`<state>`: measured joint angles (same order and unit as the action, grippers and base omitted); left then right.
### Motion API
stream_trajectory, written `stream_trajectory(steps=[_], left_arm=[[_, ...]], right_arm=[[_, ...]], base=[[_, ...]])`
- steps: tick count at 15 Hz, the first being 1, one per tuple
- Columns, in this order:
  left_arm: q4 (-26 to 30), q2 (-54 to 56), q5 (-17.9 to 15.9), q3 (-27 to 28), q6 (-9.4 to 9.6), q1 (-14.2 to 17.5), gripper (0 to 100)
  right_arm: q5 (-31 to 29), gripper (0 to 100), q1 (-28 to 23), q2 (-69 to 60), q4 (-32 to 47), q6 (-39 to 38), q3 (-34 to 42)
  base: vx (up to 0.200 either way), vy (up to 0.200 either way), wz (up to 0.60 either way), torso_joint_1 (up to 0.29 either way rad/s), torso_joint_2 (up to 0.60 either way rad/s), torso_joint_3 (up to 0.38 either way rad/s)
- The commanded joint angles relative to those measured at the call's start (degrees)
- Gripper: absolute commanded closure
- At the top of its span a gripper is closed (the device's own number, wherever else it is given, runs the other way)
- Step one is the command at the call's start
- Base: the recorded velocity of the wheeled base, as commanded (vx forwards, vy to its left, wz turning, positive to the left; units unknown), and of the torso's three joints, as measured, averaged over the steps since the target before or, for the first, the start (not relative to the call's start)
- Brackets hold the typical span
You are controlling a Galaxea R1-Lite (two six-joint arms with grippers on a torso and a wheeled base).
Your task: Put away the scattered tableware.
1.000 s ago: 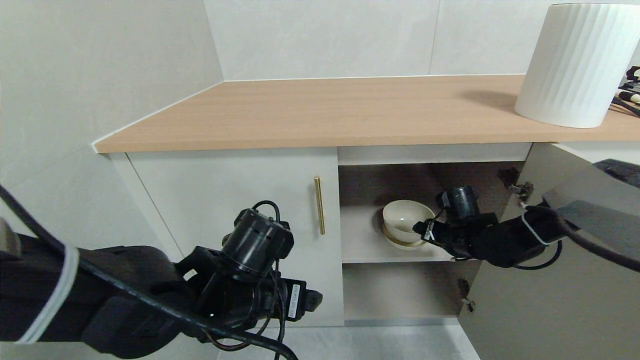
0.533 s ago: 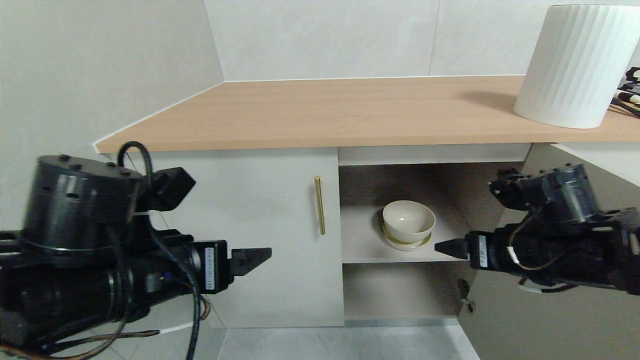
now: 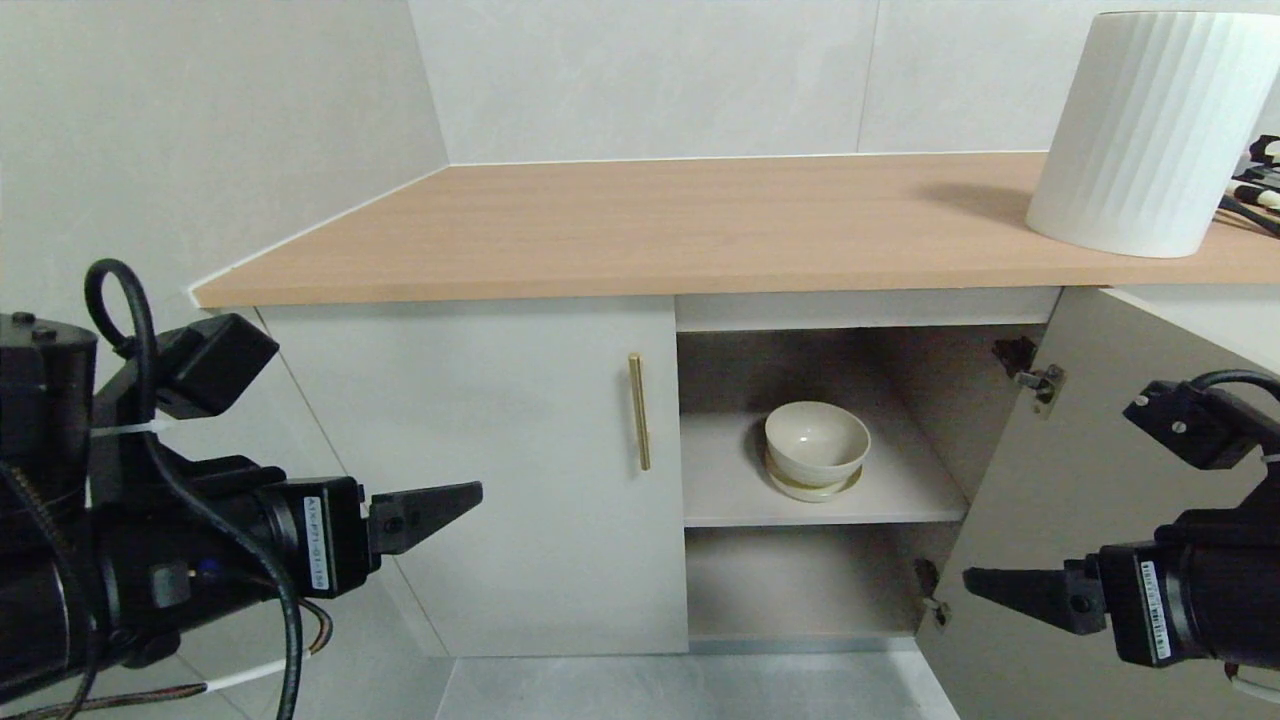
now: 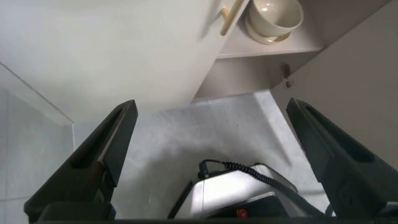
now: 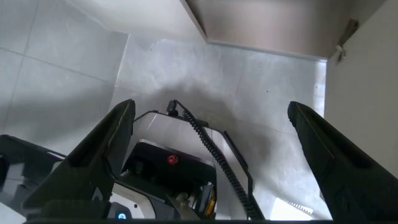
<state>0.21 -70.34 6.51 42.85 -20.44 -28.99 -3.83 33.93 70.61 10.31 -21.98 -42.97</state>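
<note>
Stowed on upper cabinet shelf (image 3: 905, 488): bowl (image 3: 817, 440) nested on saucer (image 3: 797, 487), door (image 3: 1075, 470) open for access. Left pincer (image 3: 445, 500) and right pincer (image 3: 1005, 590) released, empty, held outside, likely clear for closing.

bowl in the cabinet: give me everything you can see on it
The bowl is cream-coloured, round and deep, with a smooth glossy surface that looks like glazed ceramic. It stands upright, mouth up, and looks empty. It rests on a small plate with a darker rim, which lies about mid-way along the upper shelf in the open side of the cabinet. Nothing else touches the bowl.
</note>
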Motion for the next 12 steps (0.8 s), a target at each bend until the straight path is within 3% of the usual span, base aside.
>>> stream_trajectory(steps=[1, 2, 12], left_arm=[[-0.03, -1.29, -0.09, -0.05, -0.03, -0.10, 0], [-0.03, -1.55, 0.08, -0.05, -0.03, -0.10, 0], [-0.03, -1.99, 0.08, -0.31, -0.03, -0.37, 0]], right_arm=[[-0.13, 0, 0.26, -0.30, -0.03, 0.80, 0.87], [-0.13, 0, 0.26, -0.21, -0.03, 2.03, 0.87], [-1.71, 0, 0.18, -1.17, 0.59, 2.29, 1.05]], base=[[0.000, 0.000, 0.00, 0.000, 0.00, 0.000], [0.000, 0.000, 0.00, 0.000, 0.00, 0.000], [-0.200, 0.000, 0.00, 0.001, 0.00, 0.005]])
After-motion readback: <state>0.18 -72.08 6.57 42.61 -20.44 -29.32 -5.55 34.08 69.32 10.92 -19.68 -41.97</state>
